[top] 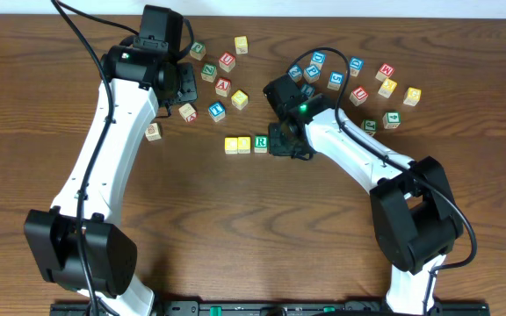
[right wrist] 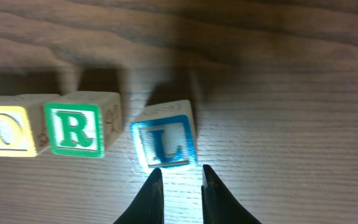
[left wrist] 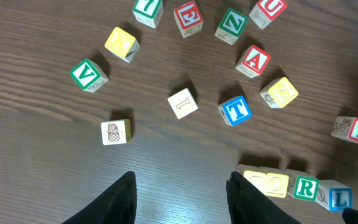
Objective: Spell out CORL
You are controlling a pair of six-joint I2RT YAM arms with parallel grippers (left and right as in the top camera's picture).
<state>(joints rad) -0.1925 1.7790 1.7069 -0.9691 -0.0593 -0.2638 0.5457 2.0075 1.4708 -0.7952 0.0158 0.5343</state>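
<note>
Now, L cube (right wrist: 163, 140) sits askew at R cube's (right wrist: 74, 129) 3 o'clock!
Right claw (right wrist: 180, 173) narrow, empty, at the L cube's 6 o'clock; left claw (left wrist: 182, 180) wide, empty.

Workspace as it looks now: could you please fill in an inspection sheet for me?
Surface: brown wooden table.
Job's things: C cube, O cube and R cube side by side; L cube last, slightly gapped and skewed.
Clutter: spare letter cubes scattered beyond the row.
Grippers: left gripper open, empty; right gripper narrowly open, empty, beside L cube.
Cables: black cables along both arms.
Surroundings: nothing seen.
</note>
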